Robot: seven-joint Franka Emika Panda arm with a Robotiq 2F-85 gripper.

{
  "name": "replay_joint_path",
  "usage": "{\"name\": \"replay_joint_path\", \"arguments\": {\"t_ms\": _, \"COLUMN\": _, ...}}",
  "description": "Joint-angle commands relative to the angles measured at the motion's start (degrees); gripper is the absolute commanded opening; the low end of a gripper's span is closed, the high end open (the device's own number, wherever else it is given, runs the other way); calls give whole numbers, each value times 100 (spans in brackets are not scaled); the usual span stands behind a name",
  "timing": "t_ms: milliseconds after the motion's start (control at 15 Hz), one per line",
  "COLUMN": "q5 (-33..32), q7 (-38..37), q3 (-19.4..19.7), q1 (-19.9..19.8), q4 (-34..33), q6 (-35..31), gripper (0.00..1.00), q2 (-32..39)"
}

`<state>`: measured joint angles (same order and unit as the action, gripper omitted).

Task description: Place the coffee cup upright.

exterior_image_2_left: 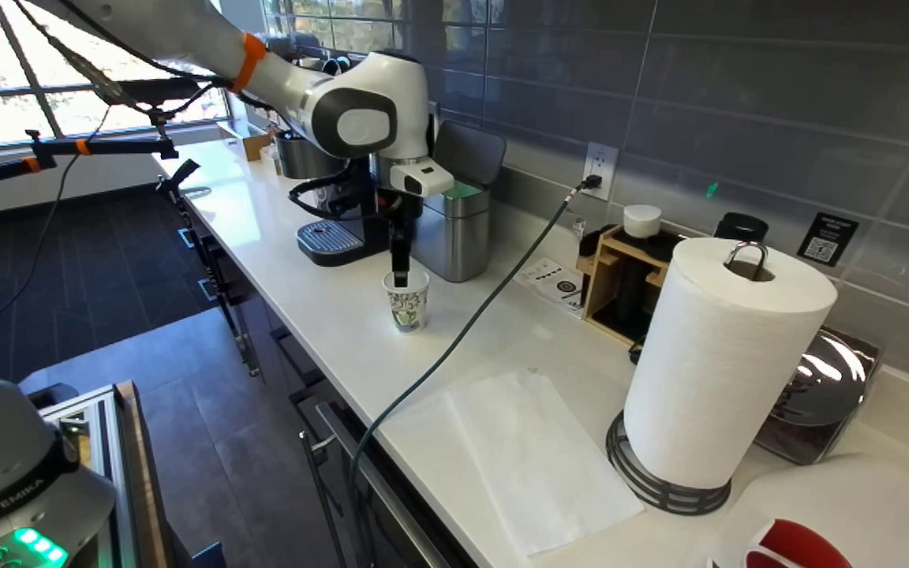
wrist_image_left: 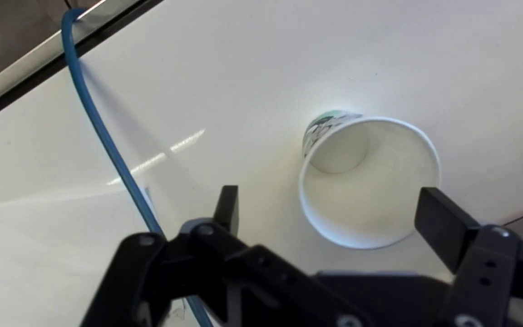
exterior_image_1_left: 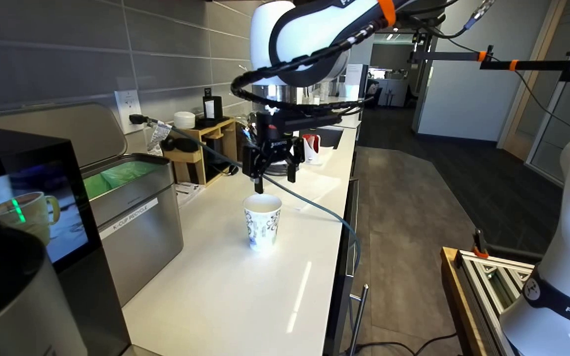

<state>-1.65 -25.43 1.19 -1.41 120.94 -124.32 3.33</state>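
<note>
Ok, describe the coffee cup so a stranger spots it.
On the long white counter, find the green-lined silver bin. Between it and the blue cable stands the upright white coffee cup. Unlike the plain paper towel roll, it carries swirly print.

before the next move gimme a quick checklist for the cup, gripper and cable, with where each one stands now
1. Cup upright on the counter: ok, mouth up and base down in both exterior views.
2. Gripper open: ok, its fingers stand apart in the wrist view.
3. Fingers clear of the cup: ok, they are above the rim in exterior view 1.
4. Cup centred between the fingers, if gripping: not ok, it seems off toward one finger.
5. Cable clear of the cup: ok, a gap shows in the wrist view.
</note>
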Motion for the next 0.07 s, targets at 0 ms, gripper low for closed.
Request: {"name": "replay_joint_path", "arguments": {"t_ms": 0, "q5": -10, "q7": 34, "q3": 22, "q1": 20, "q4": 49, "q6": -1, "gripper": 100, "q2": -109}}
